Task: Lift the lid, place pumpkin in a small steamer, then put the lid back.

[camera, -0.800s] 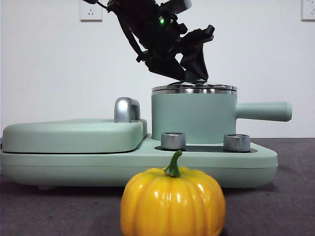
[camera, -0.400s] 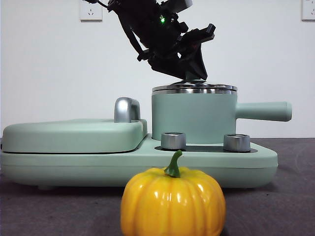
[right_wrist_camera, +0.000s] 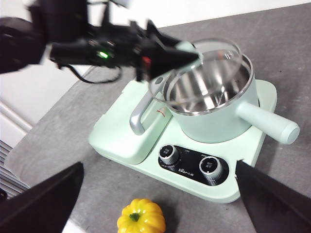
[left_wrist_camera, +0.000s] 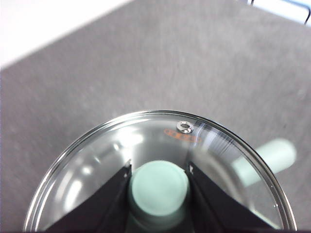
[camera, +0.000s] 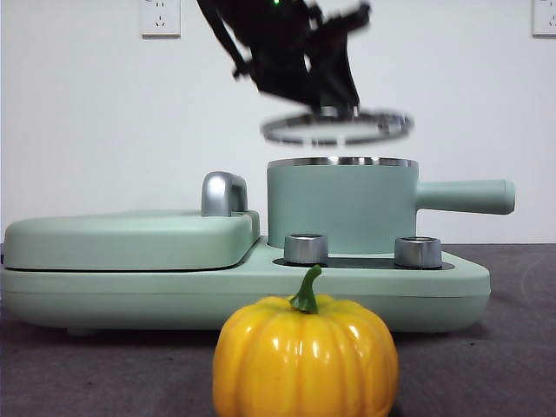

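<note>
Now left claw pinching lid by knob, lid tilted in air just above open steamer. Pumpkin on bench in front of base unit. Right claw spread wide, well above, holding nothing.

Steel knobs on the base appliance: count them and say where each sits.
2. One steel knob sits on the base's front below the small steamer; the other is beside it, toward the steamer's handle side.
</note>
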You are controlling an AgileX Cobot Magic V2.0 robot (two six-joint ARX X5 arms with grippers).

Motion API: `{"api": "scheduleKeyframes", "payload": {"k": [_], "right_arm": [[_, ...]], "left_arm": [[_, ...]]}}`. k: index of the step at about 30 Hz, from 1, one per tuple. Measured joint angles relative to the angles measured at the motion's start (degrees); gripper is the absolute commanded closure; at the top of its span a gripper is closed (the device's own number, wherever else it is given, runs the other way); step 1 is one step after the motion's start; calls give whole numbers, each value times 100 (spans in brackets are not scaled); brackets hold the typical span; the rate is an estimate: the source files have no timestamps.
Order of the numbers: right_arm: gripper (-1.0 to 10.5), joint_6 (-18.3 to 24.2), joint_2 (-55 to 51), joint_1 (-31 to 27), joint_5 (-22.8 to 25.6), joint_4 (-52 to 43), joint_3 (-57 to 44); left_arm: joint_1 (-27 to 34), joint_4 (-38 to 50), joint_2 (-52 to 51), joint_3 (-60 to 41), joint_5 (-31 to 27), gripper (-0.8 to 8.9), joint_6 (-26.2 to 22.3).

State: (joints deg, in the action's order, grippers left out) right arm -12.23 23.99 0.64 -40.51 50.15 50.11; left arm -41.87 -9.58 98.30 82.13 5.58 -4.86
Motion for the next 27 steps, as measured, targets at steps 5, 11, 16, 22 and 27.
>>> {"api": "scheduleKeyframes", "payload": {"k": [5, 11, 16, 22, 27], "right_arm": [[448, -190, 219, 7, -219, -2, 0], [449, -446, 636, 323, -304, -2, 0], [450, -686, 1047, 944, -109, -111, 0], [451, -1108, 1641, 2026, 592, -660, 0], [463, -1421, 2341, 3152, 1394, -1086, 0]], "left_arm": [[31, -284, -544, 31, 11, 696, 0], [234, -986, -896, 33, 17, 696, -105], [621, -1346, -1176, 33, 15, 696, -247], [1110, -1399, -1475, 33, 11, 696, -295], [1436, -1545, -1670, 33, 15, 696, -308]]}}
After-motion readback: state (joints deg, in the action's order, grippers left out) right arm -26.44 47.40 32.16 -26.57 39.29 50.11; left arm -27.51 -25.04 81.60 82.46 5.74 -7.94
